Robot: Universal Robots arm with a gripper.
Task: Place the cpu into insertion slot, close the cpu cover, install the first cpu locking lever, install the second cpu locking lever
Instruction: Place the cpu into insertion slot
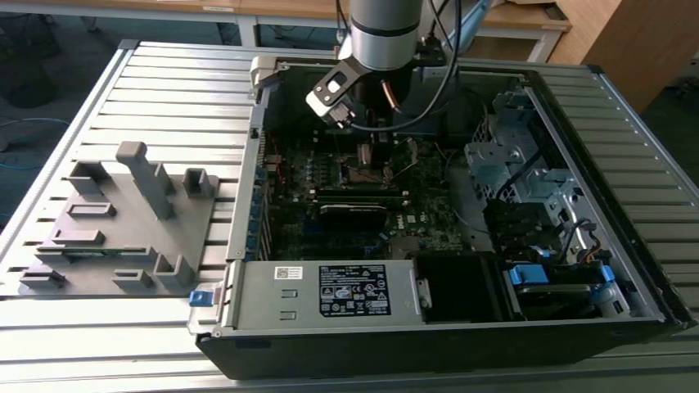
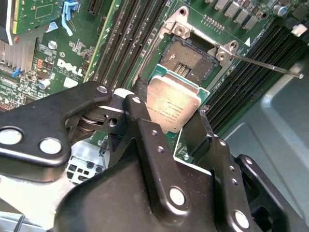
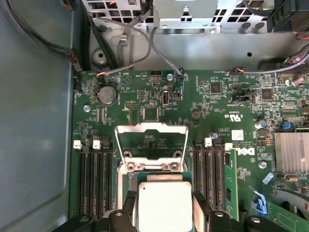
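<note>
With both fingers (image 2: pixel 145 121) closed tight on two sides of the chip (image 2: pixel 173 104), holding it flat and silver face up, likely to set it down level. Hanging just above the open socket (image 2: pixel 190 58), not yet in it. Cover (image 3: pixel 151 128) tipped up and back, leaving the way clear.

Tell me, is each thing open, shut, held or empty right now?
claw: shut on the cpu.
cpu: held over the slot, not in it.
slot: uncovered, empty.
cover: swung open.
lever: unlatched, sticking out.
case: side open.
</note>
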